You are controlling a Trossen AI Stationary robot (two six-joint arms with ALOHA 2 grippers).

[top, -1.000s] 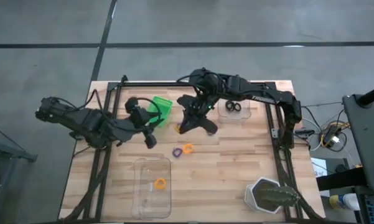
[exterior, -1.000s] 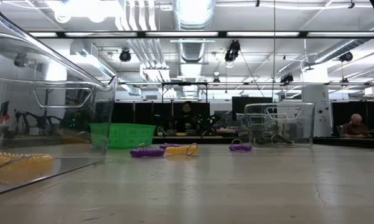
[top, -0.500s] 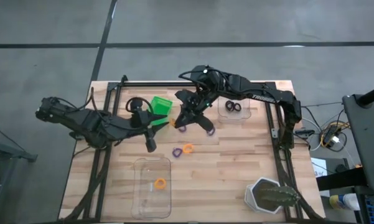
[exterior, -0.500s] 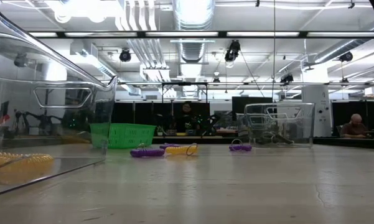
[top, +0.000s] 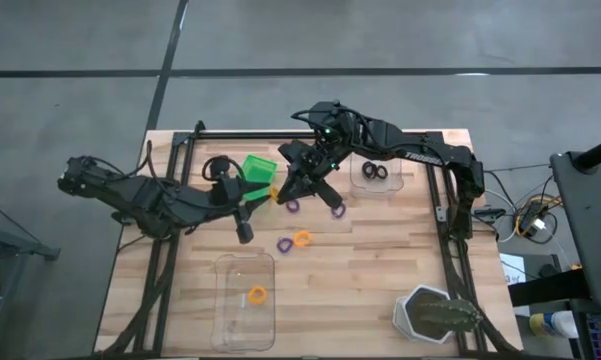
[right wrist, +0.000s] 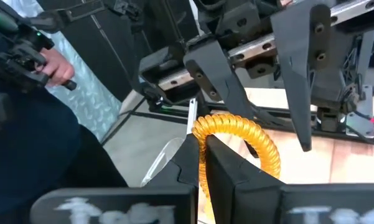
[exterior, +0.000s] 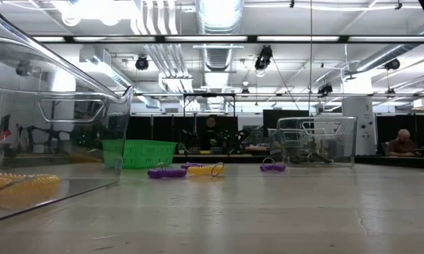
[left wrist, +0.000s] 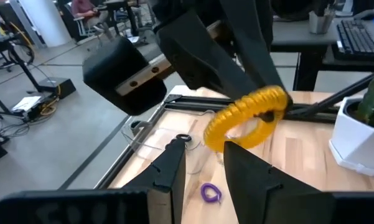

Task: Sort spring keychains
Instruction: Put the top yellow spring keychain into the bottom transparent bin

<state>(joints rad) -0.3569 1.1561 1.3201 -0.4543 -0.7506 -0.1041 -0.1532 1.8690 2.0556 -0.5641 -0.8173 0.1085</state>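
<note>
My right gripper [top: 281,192] is shut on an orange spring keychain [left wrist: 246,117] above the table, just right of the green bin [top: 258,170]. My left gripper [top: 263,196] is open and faces it; its fingers [left wrist: 174,167] stand just short of the ring's free side, and I cannot tell if they touch. Two purple keychains [top: 293,205] [top: 337,210] lie flat on the table below. Another purple [top: 284,244] and orange [top: 301,238] pair lies nearer. One orange ring [top: 257,294] lies in the near clear tray, and black ones [top: 375,172] in the far one. My right gripper pinches the orange keychain's coil between its two fingers [right wrist: 190,155], at one spot on the ring [right wrist: 202,132]. The fingers slant down from the table's right. The ring is lifted clear and sticks out toward my left gripper.
The green bin [exterior: 140,152] stands close behind my left gripper. A clear tray [top: 246,300] sits by the near edge, another [top: 377,180] at the far right. A white pot with a plant [top: 430,312] occupies the near right corner. People sit in the room beyond.
My right gripper has stayed nearly still with the orange keychain. My left gripper has moved toward the right, nearing the held ring.
</note>
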